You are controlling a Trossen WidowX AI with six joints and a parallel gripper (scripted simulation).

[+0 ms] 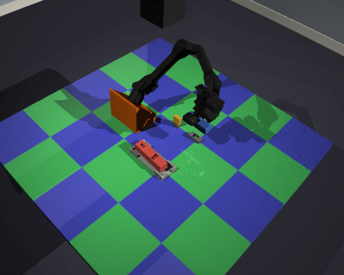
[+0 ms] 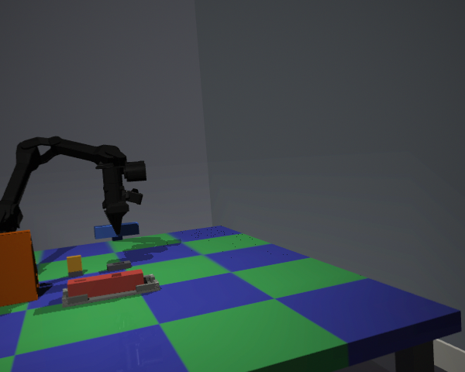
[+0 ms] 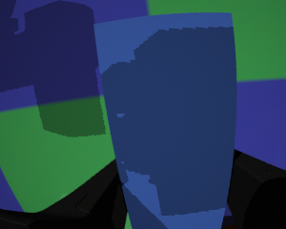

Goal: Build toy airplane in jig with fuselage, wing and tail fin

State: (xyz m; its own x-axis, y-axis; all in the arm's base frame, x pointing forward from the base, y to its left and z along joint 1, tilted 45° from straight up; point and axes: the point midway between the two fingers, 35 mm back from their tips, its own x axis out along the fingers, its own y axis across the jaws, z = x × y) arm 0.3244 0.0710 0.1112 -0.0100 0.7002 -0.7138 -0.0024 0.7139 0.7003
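The red fuselage (image 1: 148, 152) (image 2: 105, 284) lies in the grey cradle (image 1: 159, 174) (image 2: 147, 286) with its two sockets facing up and empty. It looks level; its underside is hidden. My gripper (image 1: 197, 121) (image 2: 118, 232) (image 3: 176, 191) is shut on the blue wing (image 1: 204, 126) (image 2: 130, 229) (image 3: 167, 105), around its middle, and holds it level above the table, behind the cradle. The wing's tab shows below the fingers in the exterior view. The yellow tail fin (image 1: 176, 120) (image 2: 74, 263) stands upright, left of the gripper.
A small grey holder (image 1: 199, 139) (image 2: 118, 266) with an open middle stands on the checkered table (image 1: 161, 219) (image 2: 225, 316), below the wing and behind the cradle. A tall orange panel (image 1: 123, 112) (image 2: 8, 270) stands near the arm's base, left of the tail fin.
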